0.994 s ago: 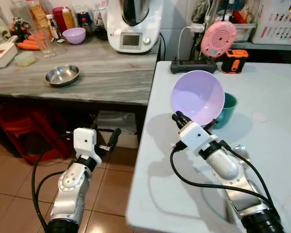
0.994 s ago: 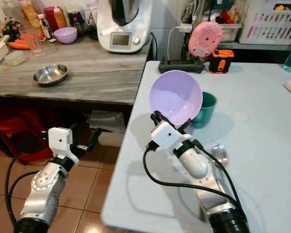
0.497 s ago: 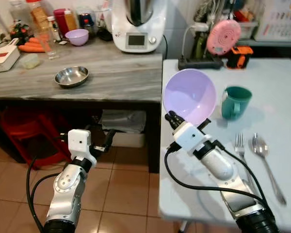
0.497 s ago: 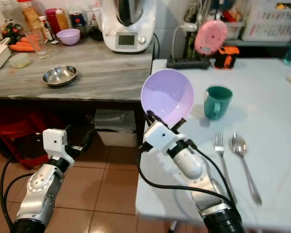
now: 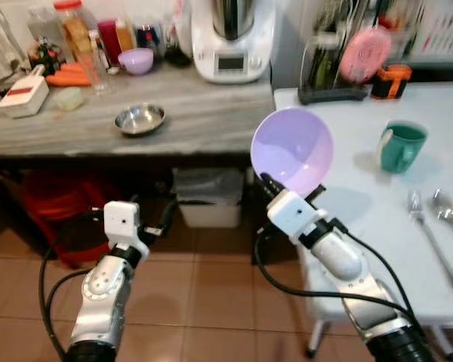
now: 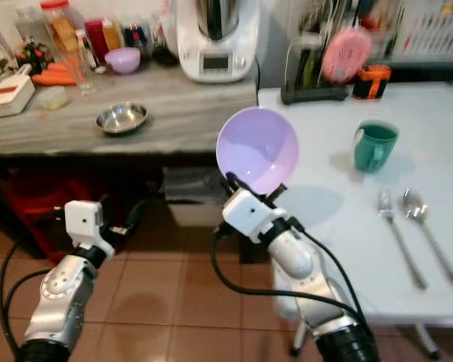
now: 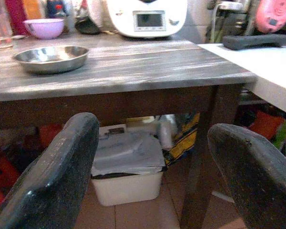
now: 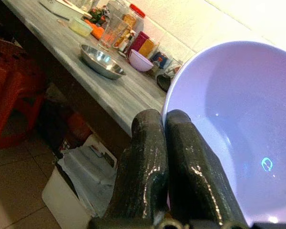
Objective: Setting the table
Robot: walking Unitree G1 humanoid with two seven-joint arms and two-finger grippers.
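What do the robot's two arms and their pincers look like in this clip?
Both arms are rounded silver shells with looping black cables and a white box-shaped wrist housing. Each ends in a pincer, left pincer and right pincer, of two long black fingers with rounded tips and a slightly speckled surface.

Lavender bowl [image 8: 238, 124]: far rim cut off by the right wrist view's edge; near rim hidden behind the right gripper [image 8: 166, 125] fingers. Spoon [image 5: 447, 211]: handle runs out of frame. Jars and bottles [image 5: 87, 38] at counter back: blurred, contents unreadable. White table [image 5: 377, 188]: far side cropped.
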